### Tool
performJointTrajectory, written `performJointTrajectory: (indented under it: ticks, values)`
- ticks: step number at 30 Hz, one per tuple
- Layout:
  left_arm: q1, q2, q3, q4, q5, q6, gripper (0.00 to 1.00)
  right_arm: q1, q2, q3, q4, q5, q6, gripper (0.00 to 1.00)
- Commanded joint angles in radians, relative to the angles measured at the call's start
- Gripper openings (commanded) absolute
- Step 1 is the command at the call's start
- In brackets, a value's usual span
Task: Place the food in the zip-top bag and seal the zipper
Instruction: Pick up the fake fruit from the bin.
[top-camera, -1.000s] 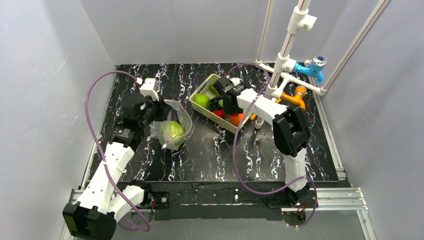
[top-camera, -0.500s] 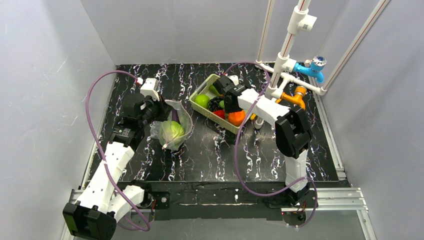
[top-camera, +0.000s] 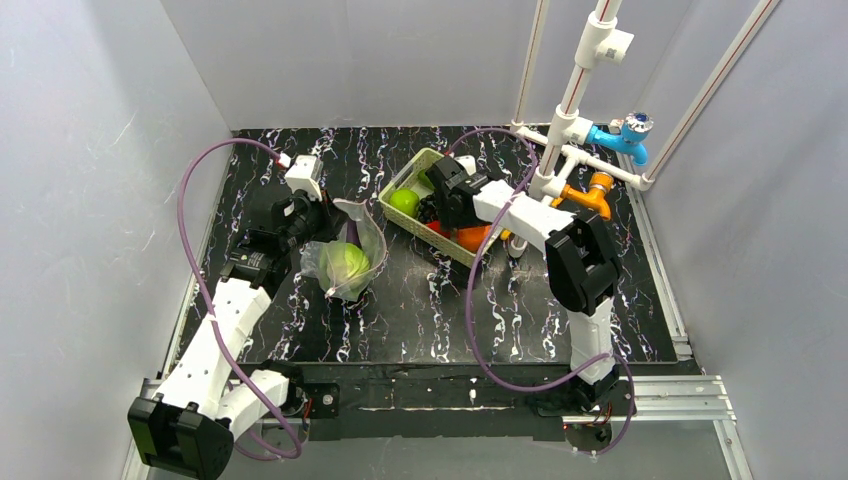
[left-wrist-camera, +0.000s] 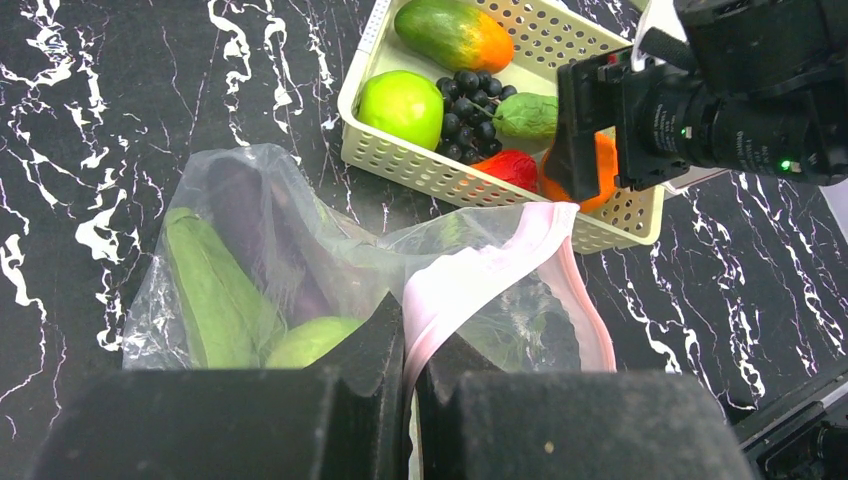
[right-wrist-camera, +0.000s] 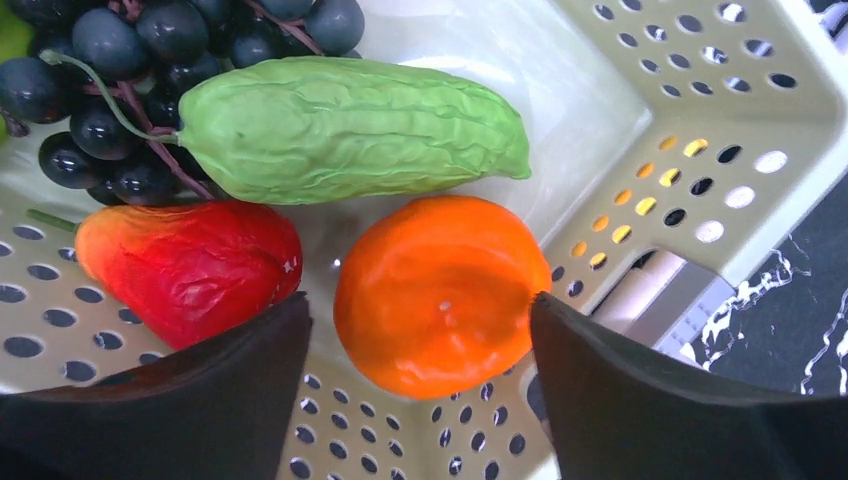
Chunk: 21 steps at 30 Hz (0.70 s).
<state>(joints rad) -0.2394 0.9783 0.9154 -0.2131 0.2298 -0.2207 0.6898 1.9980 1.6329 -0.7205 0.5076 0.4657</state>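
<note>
The clear zip-top bag (left-wrist-camera: 300, 230) lies left of centre (top-camera: 350, 262), holding a long green vegetable (left-wrist-camera: 210, 290), a dark purple piece (left-wrist-camera: 250, 210) and the pale green cabbage (left-wrist-camera: 310, 340). My left gripper (left-wrist-camera: 410, 360) is shut on its pink zipper (left-wrist-camera: 480, 275) and holds the mouth open. The cream basket (left-wrist-camera: 400, 160) holds the mango (left-wrist-camera: 455, 32), green apple (left-wrist-camera: 402, 105), dark grapes (right-wrist-camera: 110, 60), a bumpy green piece (right-wrist-camera: 350, 125), the small red piece (right-wrist-camera: 190, 270) and the orange (right-wrist-camera: 435, 290). My right gripper (right-wrist-camera: 420, 325) is open down in the basket (top-camera: 415, 165), its fingers on either side of the orange.
A white pipe frame (top-camera: 575, 110) with blue and orange fittings stands at the back right, just right of the basket. Grey walls close in the black marbled table (top-camera: 400, 320) on three sides. The right arm reaches over the basket's near end.
</note>
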Motion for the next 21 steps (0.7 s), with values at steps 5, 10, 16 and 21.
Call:
performJointTrajectory:
  ticks: [5,10,16,21]
  values:
    - [0.005,0.013,0.041,0.018,0.025,-0.006,0.0,-0.011,0.036,-0.065,0.03,-0.016,0.002,0.96]
    - [0.005,0.016,0.042,0.018,0.028,-0.008,0.0,-0.029,0.052,-0.082,0.041,-0.041,0.0,0.98]
    - [0.006,0.019,0.042,0.018,0.027,-0.008,0.0,-0.033,0.044,-0.057,0.033,-0.05,-0.024,0.78]
    - [0.006,0.019,0.042,0.018,0.031,-0.009,0.0,-0.023,-0.021,-0.054,0.038,-0.05,-0.04,0.54]
